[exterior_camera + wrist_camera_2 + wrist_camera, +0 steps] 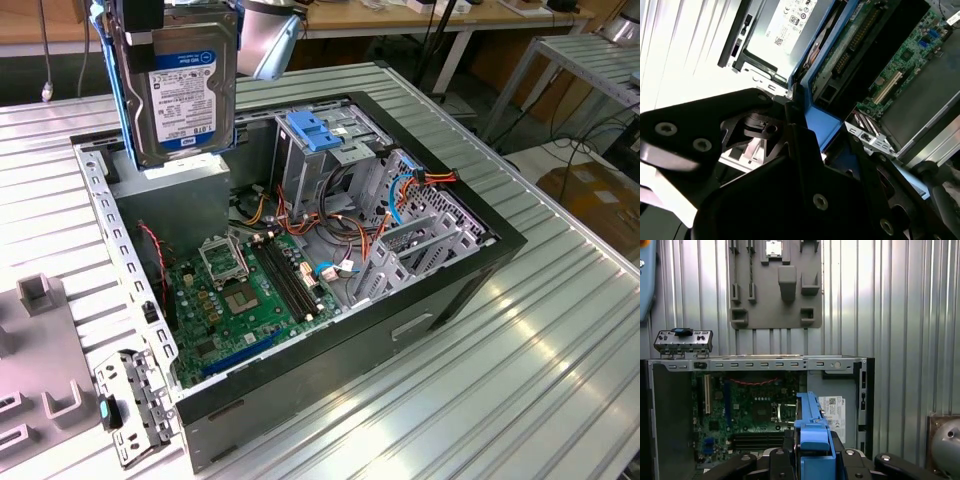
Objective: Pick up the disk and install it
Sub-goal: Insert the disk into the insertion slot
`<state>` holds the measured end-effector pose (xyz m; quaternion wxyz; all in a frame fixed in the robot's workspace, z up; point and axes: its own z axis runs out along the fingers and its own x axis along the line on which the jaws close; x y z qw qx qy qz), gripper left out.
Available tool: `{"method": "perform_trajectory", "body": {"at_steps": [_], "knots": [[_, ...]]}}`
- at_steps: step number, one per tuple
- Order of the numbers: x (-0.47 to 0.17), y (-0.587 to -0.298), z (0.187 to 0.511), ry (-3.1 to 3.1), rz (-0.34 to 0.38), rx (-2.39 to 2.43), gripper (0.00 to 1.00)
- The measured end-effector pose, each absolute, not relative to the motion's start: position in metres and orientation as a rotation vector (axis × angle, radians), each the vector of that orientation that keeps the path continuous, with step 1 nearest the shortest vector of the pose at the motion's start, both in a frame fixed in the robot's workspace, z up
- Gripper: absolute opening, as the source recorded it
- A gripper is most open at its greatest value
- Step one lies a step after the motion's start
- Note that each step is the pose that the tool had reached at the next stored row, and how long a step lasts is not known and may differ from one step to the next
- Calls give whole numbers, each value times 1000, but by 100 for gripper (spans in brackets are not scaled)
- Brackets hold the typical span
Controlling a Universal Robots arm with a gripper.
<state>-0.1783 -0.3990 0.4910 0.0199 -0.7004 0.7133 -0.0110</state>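
Disk (185, 95) held upright above open computer case (440, 290), near its corner at exterior view's left, gripper (812, 452) clamped on disk's blue edge, green motherboard (250, 290) below, grey fixture plate (775, 285) beside case on ribbed metal table (520, 380)

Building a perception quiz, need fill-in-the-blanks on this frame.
The gripper holds the disk by its ___ carrier.
The disk hangs ___ the open computer case.
The motherboard inside the case is ___.
Missing words: blue; above; green.
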Motion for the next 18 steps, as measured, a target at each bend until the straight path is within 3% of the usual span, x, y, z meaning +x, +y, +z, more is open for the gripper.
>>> {"method": "perform_trajectory", "body": {"at_steps": [18], "knots": [[-155, -407, 491, 2220, -20, -2179, 37]]}}
